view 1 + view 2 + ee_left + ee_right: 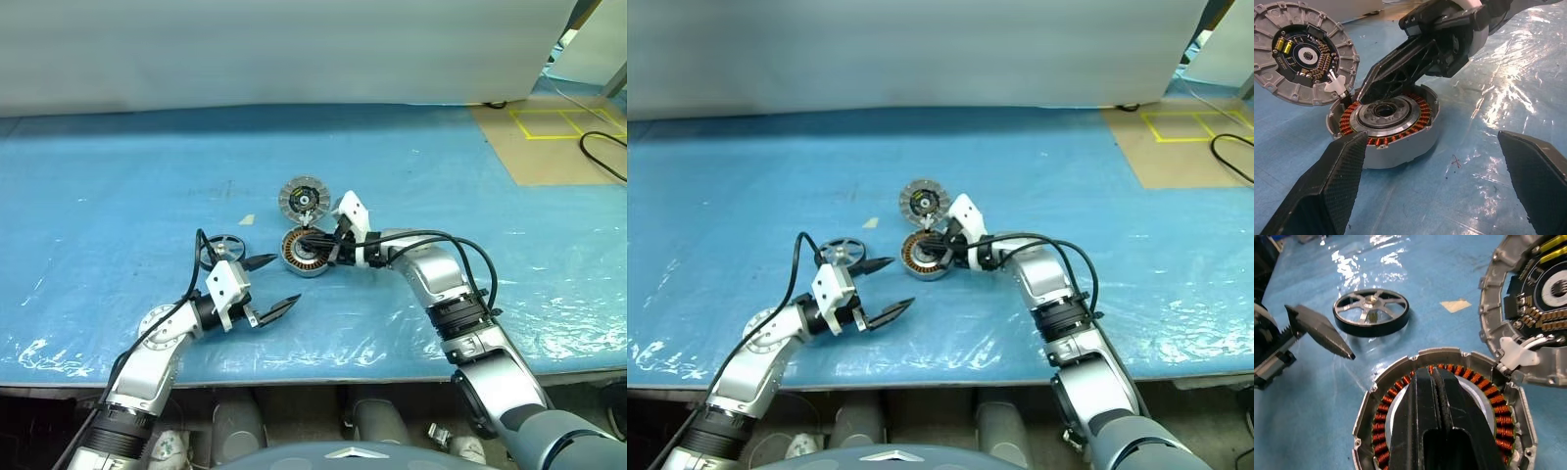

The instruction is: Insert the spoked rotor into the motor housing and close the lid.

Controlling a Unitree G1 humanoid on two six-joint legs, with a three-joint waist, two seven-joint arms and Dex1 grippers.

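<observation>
The motor housing (306,253) lies open on the blue sheet, its copper windings (1420,110) ringing a dark centre. Joined to its far rim, the lid (303,200) is tipped back with its inner face (1303,54) showing. My right gripper (315,241) is shut and empty, and its fingers (1435,406) lie across the housing's open top. The spoked rotor (222,248) lies flat to the left of the housing. My left gripper (285,280) is open and empty, just right of the rotor (1371,311) and nearer the table's front, pointing at the housing (1386,127).
A small pale scrap of tape (246,219) lies behind the rotor. The blue sheet (118,176) covers the table up to a white backdrop. At the far right are a brown floor with yellow tape lines (563,122) and a black cable (600,157).
</observation>
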